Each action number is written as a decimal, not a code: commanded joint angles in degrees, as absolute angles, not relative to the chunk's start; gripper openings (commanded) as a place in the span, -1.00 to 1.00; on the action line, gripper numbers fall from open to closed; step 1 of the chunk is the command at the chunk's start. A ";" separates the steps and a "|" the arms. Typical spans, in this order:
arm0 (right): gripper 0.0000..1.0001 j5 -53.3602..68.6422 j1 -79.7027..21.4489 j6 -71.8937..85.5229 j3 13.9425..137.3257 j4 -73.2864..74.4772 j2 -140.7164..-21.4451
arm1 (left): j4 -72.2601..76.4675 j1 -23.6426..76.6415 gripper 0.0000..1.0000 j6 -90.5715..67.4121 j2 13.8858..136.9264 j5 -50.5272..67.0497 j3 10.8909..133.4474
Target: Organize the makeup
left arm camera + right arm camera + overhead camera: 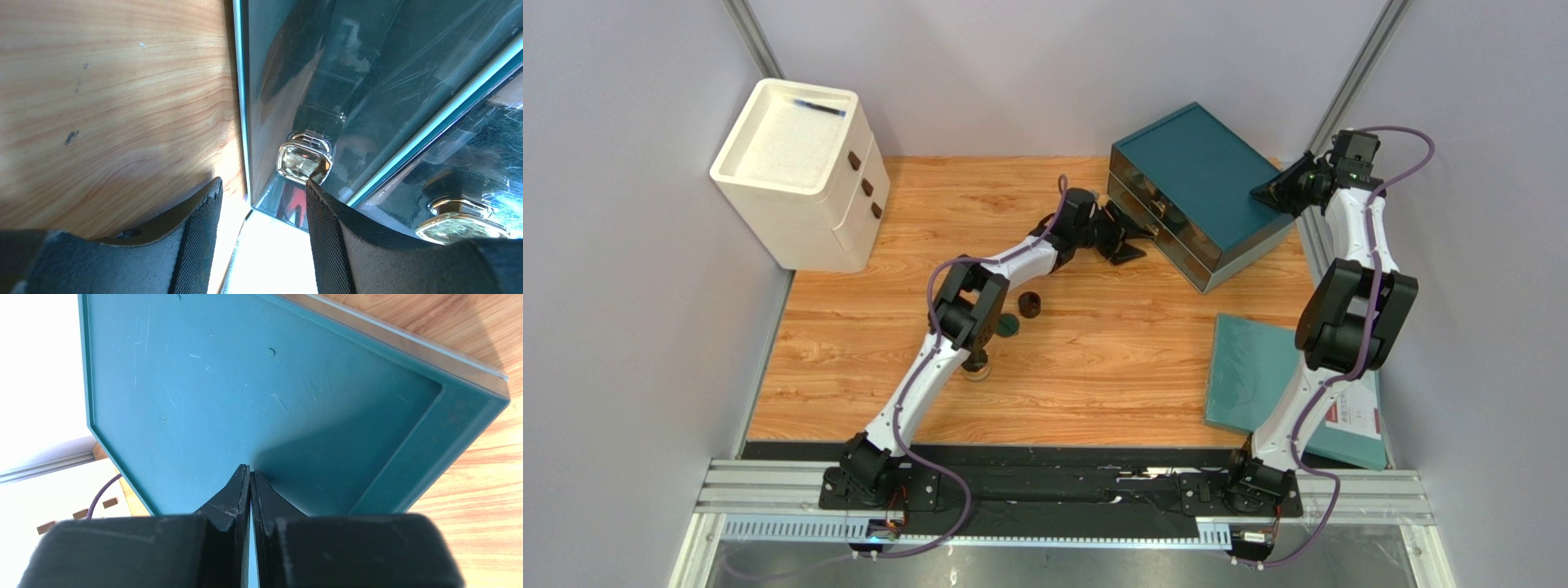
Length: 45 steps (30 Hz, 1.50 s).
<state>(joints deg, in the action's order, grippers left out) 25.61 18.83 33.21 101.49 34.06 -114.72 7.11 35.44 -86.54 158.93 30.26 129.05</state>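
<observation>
With left gripper (264, 187) part open at the knob (302, 162) of the box (1195, 184) and right gripper (250, 471) closed empty, the jar (1030, 303) at the box's eight o'clock looks light, hard and slick: pinch its sides.

The table (1112, 368) is smooth wood with visible grain. The teal drawer box (258, 386) has a matt, scratched plastic top and glossy fronts with shiny metal knobs (302, 163).

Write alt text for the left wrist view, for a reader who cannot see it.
The left gripper, jaws open, is up against the front of the teal drawer box, one fingertip at a shiny metal drawer knob; whether it touches cannot be told. A second knob shows at lower right, and the wooden table fills the left side.
</observation>
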 commanded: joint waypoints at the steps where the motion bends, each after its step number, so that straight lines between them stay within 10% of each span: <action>1: -0.85 19.86 18.19 30.94 96.50 44.56 -121.02 | 14.93 36.47 0.17 -88.67 154.95 29.80 131.57; 23: -0.85 21.09 18.19 31.55 96.42 44.03 -121.90 | 27.42 36.56 0.21 -94.48 157.41 31.91 130.69; 45: -0.84 21.36 18.11 31.03 96.15 44.30 -122.08 | -4.56 36.48 0.22 -85.52 156.62 20.04 140.16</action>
<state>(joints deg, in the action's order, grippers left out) 27.55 18.85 34.30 101.03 31.94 -115.37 -0.45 36.34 -86.80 158.32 23.64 132.97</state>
